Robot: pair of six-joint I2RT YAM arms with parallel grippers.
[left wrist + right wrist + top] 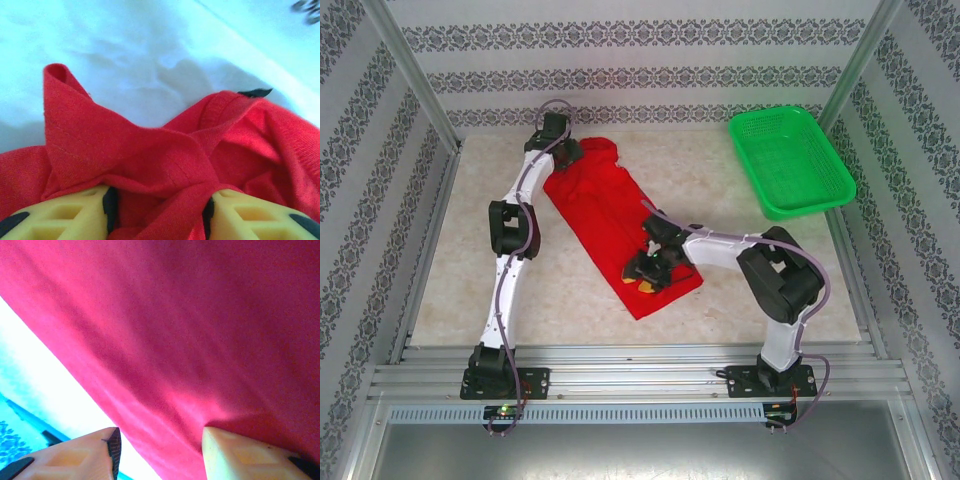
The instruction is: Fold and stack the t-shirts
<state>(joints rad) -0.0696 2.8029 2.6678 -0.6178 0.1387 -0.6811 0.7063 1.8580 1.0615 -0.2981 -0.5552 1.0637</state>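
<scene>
At back-left of the table (740,200), loose between the fingers of the opening left gripper (157,220): a wad of the red t-shirt (605,210) near its collar. Spread across mid-table as a long strip, no print showing, long axis slanting from the collar end at back-left to the hem end at front-right. Soft, light and limp by the look of it; likely to sag, crease and slide on the smooth top. Best taken at the corners or along the hem, pinching every layer. At the hem end, the right gripper (160,440): jaws partway apart astride the cloth's edge, one finger on red, the other over bare table; holding or not, cannot tell. Well apart at back-right, the green mesh basket (790,160).
</scene>
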